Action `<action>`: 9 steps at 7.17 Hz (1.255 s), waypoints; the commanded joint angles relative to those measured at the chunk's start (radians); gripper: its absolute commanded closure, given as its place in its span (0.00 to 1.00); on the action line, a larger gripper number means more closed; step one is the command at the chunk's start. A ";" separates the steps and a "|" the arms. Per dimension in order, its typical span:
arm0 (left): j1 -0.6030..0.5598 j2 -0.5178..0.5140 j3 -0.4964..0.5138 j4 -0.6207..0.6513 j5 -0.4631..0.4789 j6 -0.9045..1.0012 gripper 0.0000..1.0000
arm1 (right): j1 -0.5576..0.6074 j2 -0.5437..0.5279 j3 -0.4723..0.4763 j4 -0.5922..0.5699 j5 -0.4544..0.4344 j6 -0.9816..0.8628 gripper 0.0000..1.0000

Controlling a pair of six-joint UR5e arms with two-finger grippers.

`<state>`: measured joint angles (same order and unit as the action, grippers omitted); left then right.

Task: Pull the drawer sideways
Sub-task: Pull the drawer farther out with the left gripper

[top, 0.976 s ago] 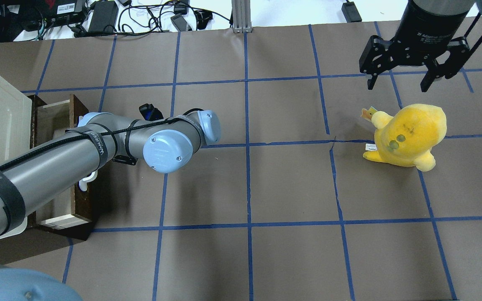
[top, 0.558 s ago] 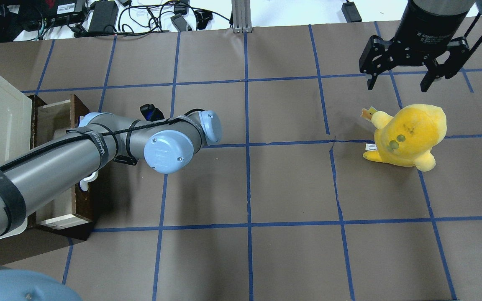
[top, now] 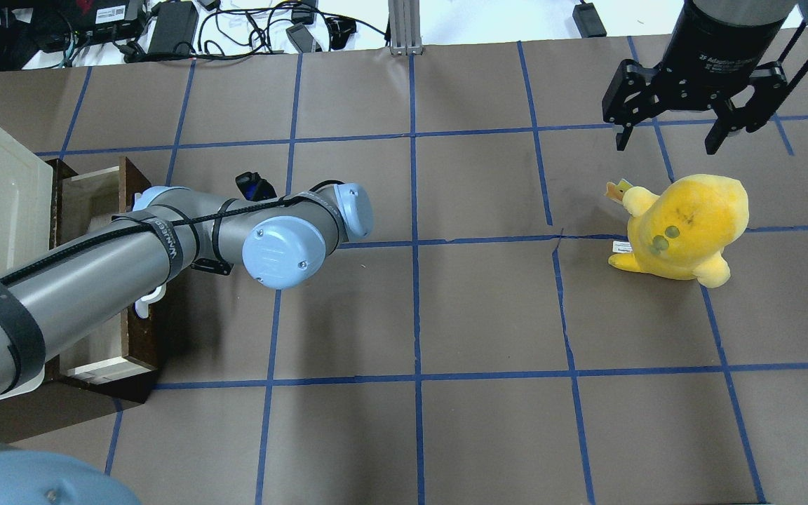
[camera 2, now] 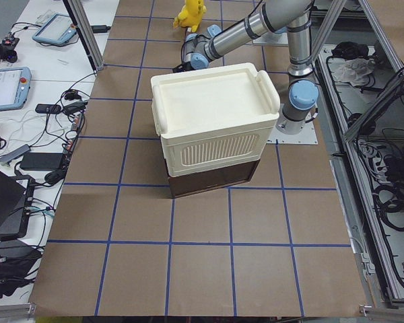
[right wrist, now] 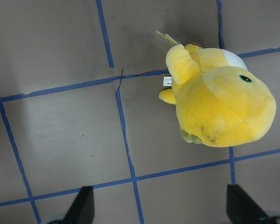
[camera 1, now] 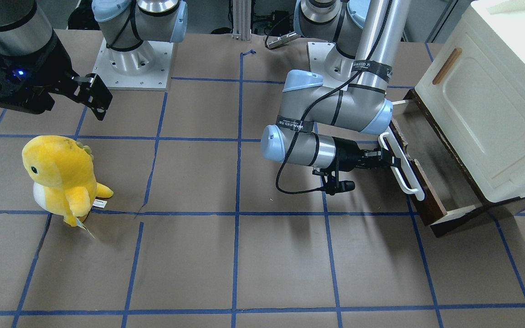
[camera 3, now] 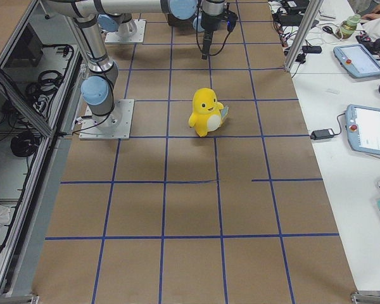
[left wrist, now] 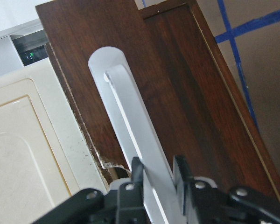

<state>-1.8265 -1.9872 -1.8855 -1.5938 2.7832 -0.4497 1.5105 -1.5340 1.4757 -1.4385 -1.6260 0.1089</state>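
Drawer (camera 1: 429, 206) partly drawn out from beneath cream cabinet (camera 1: 486, 105), at the table end on the robot's left. Left gripper (camera 1: 392, 160) clamped across the white bar handle (left wrist: 130, 116), fingers (left wrist: 136, 170) pinching either side near mid-length. Right gripper (top: 667, 139) spread wide and idle above yellow plush toy (top: 684, 224), well apart from the work. Likely hazards from here: slipping off the smooth bar under a narrow pinch; skewing and jamming in the runners if pulled off-axis; dragging the whole cabinet across the paper instead of sliding the drawer, with the other arm too far off to brace it.
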 commanded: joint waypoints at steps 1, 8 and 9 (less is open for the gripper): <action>-0.005 -0.002 0.006 0.000 -0.001 0.005 0.73 | 0.000 0.000 0.000 0.000 0.000 0.000 0.00; -0.033 -0.016 0.016 -0.006 0.024 0.003 0.73 | 0.000 0.000 0.000 0.000 0.000 0.000 0.00; -0.033 -0.016 0.016 -0.006 0.024 0.005 0.73 | -0.001 0.000 0.000 0.000 0.000 0.000 0.00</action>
<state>-1.8566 -2.0028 -1.8705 -1.5984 2.8032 -0.4455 1.5102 -1.5340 1.4757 -1.4389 -1.6260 0.1089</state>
